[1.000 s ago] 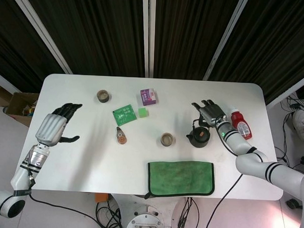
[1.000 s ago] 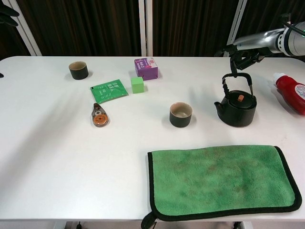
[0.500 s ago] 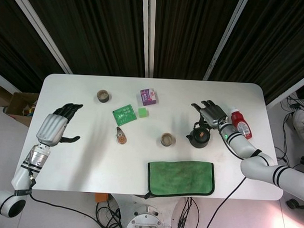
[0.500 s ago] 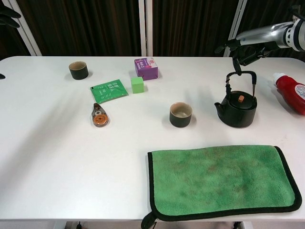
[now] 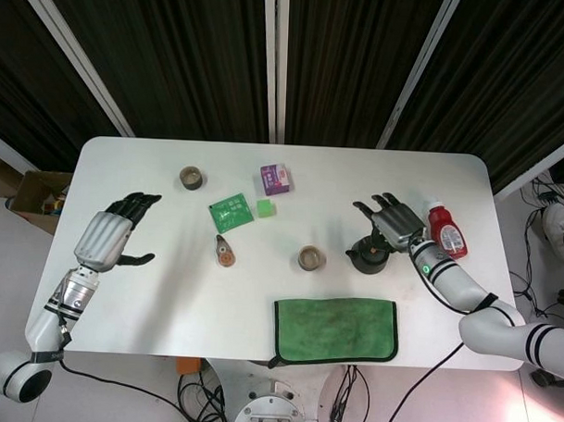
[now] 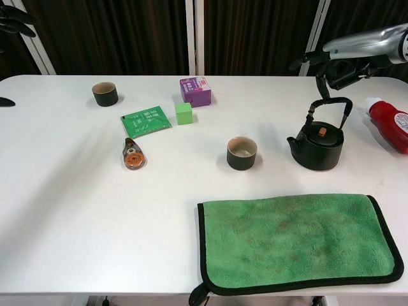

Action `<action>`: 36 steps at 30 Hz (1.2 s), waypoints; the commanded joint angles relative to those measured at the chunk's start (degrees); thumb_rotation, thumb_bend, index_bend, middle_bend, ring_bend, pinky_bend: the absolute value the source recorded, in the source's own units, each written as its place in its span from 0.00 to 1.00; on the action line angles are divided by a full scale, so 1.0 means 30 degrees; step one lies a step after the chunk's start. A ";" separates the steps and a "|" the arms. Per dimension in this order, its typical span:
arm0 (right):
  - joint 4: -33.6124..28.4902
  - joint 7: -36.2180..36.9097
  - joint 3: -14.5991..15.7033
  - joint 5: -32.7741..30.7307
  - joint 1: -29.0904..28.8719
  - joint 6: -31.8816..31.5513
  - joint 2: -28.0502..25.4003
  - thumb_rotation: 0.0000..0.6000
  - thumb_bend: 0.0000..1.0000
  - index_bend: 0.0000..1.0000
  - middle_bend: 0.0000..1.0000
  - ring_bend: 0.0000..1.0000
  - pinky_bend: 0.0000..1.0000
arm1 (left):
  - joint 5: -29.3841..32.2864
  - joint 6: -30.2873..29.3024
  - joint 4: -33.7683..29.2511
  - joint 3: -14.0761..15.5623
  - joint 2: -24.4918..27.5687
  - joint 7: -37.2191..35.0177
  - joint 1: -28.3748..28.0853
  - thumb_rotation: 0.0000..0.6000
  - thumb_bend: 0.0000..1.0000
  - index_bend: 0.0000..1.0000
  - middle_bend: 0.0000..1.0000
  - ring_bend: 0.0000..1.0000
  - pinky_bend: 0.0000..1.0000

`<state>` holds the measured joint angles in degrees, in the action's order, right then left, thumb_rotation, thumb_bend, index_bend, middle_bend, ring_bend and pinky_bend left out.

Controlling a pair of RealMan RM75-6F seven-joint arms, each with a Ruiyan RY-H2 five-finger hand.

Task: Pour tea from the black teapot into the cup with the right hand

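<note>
The black teapot (image 5: 370, 254) (image 6: 315, 145) stands on the white table right of centre, spout toward the dark cup (image 5: 309, 258) (image 6: 242, 153) just to its left. Its wire handle (image 6: 329, 106) is raised upright. My right hand (image 5: 394, 220) (image 6: 347, 58) hovers over the pot with its fingers spread. In the chest view one fingertip (image 6: 320, 88) reaches down to the top of the handle; a closed grip is not visible. My left hand (image 5: 112, 236) is held open above the table's left edge, holding nothing.
A red bottle (image 5: 444, 229) (image 6: 389, 121) lies just right of the teapot. A green cloth (image 5: 335, 329) (image 6: 299, 242) covers the front edge. Further left are a second cup (image 5: 191, 177), a purple box (image 5: 276, 178), a green cube (image 5: 264, 208), a green packet (image 5: 230, 212) and a small round tool (image 5: 224, 252).
My right hand has drawn toward me over the teapot, and the handle has swung from leaning back to upright. The left hand has moved slightly sideways. The pot has stayed put.
</note>
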<state>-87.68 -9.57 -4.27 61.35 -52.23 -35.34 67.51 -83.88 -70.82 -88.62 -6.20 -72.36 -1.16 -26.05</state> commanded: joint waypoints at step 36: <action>-0.1721 -0.0042 0.0275 -0.6128 -0.2313 0.3068 -0.1862 0.33 0.00 0.00 0.14 0.00 0.00 | -0.0092 -0.0109 0.0617 0.0220 0.0028 -0.0768 0.0232 1.00 0.00 0.12 0.14 0.11 0.27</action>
<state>-93.62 -10.30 -3.84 43.33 -58.64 -26.58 61.21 -84.17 -71.16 -86.80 -5.55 -72.31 -3.45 -25.37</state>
